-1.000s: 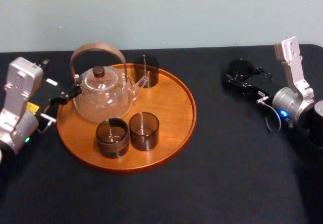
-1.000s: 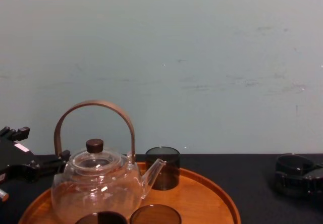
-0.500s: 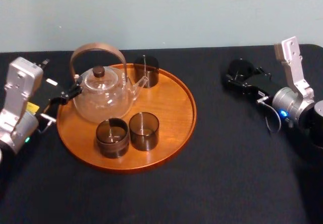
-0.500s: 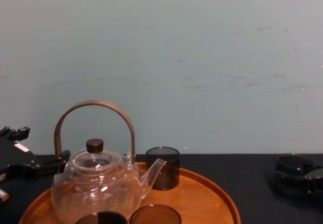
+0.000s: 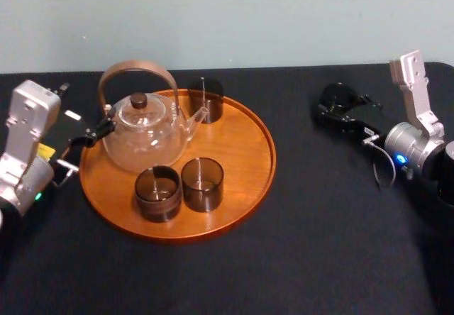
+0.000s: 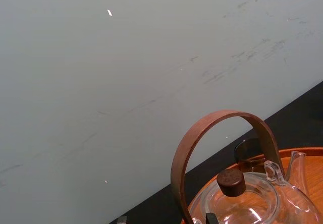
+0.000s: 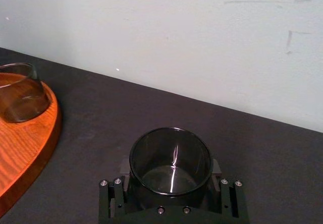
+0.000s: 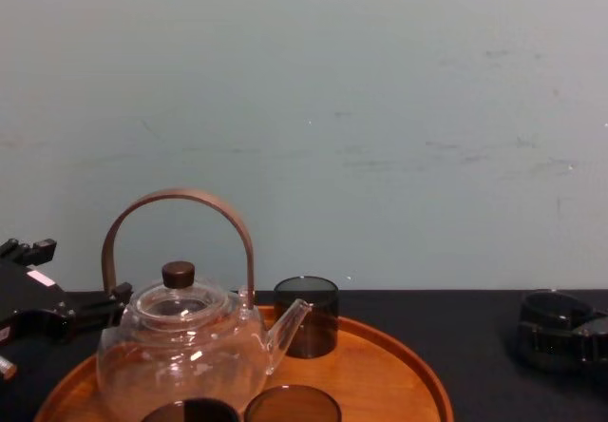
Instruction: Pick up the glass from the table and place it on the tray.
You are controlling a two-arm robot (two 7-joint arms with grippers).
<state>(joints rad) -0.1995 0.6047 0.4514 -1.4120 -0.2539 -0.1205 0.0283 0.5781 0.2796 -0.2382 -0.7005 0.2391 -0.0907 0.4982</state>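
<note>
Glass (image 7: 170, 158) stands clasped in right pincer (image 7: 170, 172), apart from tray (image 5: 241, 145).

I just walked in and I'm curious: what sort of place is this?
Probably a robot test bench dressed as a tea table: a black-covered table against a bare wall, a wooden tray with a teapot, the right claw gripping a dark glass, the left claw parked beside the tray.

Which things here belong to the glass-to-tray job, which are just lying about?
Job: dark smoked glass tumbler on the table; large round orange-brown wooden tray; right claw around that tumbler.
Lying about: clear glass teapot with brown arched handle; three dark glasses on the tray; left claw idle beside the tray.
</note>
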